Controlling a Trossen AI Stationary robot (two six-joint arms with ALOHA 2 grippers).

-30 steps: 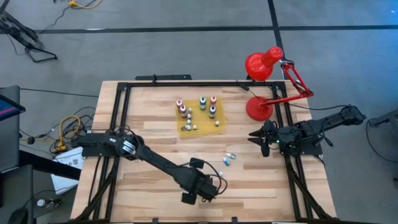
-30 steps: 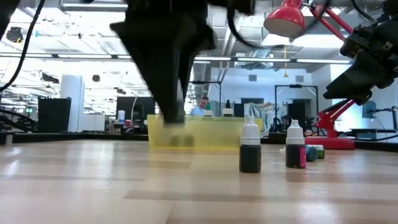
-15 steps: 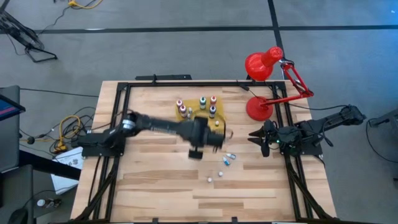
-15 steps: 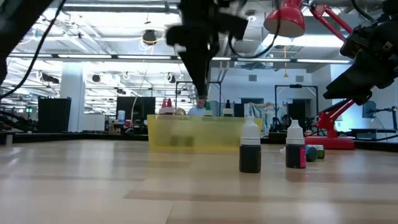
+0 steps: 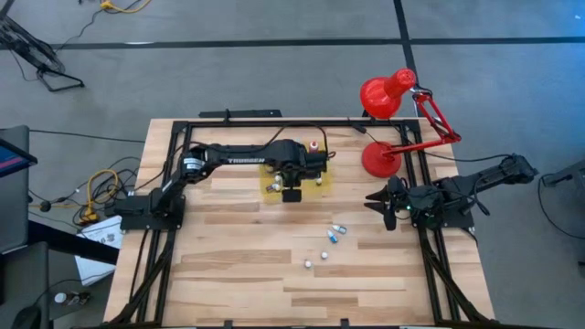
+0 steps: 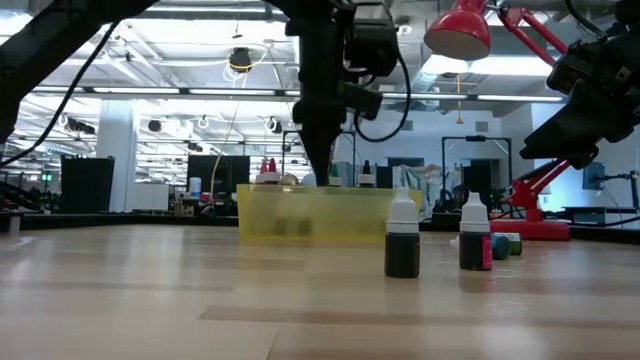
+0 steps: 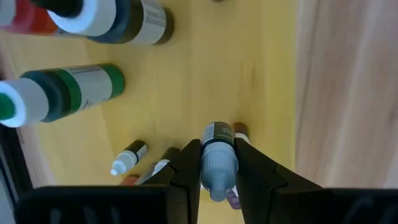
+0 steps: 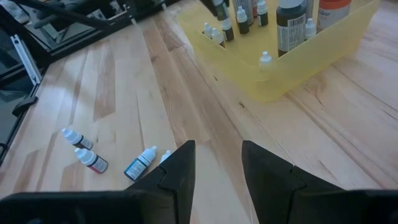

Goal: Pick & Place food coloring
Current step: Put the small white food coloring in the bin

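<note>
The left gripper (image 7: pixel 214 171) hangs over the near edge of the yellow tray (image 5: pixel 320 187), fingers pinching a small dropper bottle with a pale blue cap (image 7: pixel 216 163). In the left wrist view the bottle's long axis runs along the fingers, cap toward the camera and base pointing down at the tray floor, so the coming move looks like a straight lowering and release. Directly below and just beside the held bottle lie two or three tiny bottles on their sides (image 7: pixel 127 158), close enough to be struck on the way down. The taller green-labelled bottle (image 7: pixel 68 93) and the dark-labelled bottle (image 7: pixel 118 18) stand farther in, well clear of the fingers.

Four bottles remain loose on the wooden surface (image 5: pixel 228 265): a pair lying together (image 5: pixel 336 232) and two upright singles (image 5: pixel 316 260), all in front of the tray. The right gripper (image 8: pixel 214 165) waits at the surface's right edge near the red lamp's base (image 5: pixel 379 160), its fingers spread and holding nothing; it is the nearer arm to those loose bottles.
</note>
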